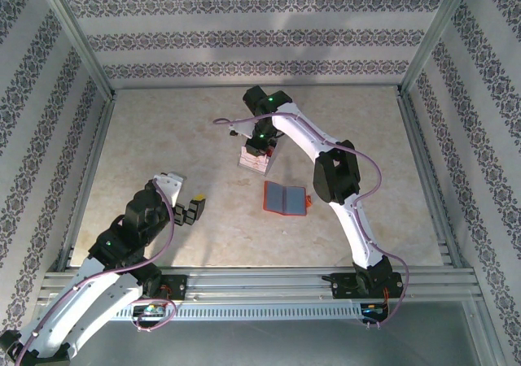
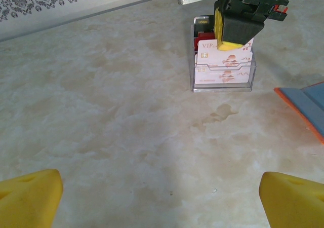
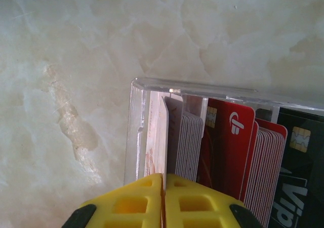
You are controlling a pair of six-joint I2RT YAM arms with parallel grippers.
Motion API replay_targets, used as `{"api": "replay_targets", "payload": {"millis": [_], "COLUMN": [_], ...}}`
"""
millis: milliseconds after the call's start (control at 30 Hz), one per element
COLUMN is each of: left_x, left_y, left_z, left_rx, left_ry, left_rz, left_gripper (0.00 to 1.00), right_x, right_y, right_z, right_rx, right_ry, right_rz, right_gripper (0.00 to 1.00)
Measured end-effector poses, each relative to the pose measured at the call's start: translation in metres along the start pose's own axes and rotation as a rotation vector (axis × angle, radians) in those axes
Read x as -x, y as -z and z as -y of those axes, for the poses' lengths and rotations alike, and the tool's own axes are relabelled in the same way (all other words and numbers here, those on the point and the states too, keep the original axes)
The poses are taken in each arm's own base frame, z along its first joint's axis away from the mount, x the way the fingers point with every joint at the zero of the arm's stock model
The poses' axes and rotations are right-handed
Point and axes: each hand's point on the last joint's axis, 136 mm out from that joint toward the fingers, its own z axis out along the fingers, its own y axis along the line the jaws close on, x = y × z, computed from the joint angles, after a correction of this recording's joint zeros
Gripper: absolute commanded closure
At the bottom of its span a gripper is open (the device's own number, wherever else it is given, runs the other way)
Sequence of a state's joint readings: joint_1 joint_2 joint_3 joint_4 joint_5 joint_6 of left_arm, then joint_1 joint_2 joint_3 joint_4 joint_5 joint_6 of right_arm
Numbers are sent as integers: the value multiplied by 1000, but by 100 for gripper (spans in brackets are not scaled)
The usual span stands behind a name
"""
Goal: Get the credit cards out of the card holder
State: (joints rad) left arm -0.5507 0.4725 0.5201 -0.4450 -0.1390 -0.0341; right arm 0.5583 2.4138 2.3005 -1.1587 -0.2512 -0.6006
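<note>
"Where was the card holder point(image 1: 285, 198)?"

"Standing on the marbled table point(image 1: 163, 138), a clear box with the cards in it, near the open grey-blue wallet."

"And the grippers?"

"The right gripper point(image 3: 164, 187) was pinching a pale card point(image 3: 157, 137) that stood at the front of that box. The left gripper point(image 2: 162, 197) hung spread wide, holding nothing."

"How would the holder handle?"

"Light and rigid, I judged (of what material, hard to say), and likely to slide on that smooth table. The cards looked stiff and slick, so best pinched by an exposed edge while the other gripper pinned the holder down."
</note>
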Motion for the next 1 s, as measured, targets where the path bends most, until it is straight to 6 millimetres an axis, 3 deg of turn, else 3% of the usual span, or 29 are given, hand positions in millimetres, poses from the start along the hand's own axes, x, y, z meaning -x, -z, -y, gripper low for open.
{"api": "replay_targets", "payload": {"millis": [167, 233, 667, 800, 1000], "left_x": [-1, -1, -2, -2, 0], "left_y": [-1, -1, -3, -4, -5], "left_z": [0, 0, 1, 1, 2], "left_rx": [1, 1, 1, 1, -3], "left_ry": [-1, -1, -3, 1, 19], "left_rz": [-5, -6, -19, -22, -22], "left_gripper": [0, 0, 0, 0, 0], "right_x": [0, 0, 0, 1, 7], "right_y": [-1, -2, -1, 11, 50], "right_z": [1, 1, 2, 1, -7], "right_rx": [-2, -3, -4, -15, -48], "right_ry": [0, 1, -27, -42, -63], "right_rz": [2, 3, 12, 28, 86], "right_gripper": [87, 80, 78, 75, 71]}}
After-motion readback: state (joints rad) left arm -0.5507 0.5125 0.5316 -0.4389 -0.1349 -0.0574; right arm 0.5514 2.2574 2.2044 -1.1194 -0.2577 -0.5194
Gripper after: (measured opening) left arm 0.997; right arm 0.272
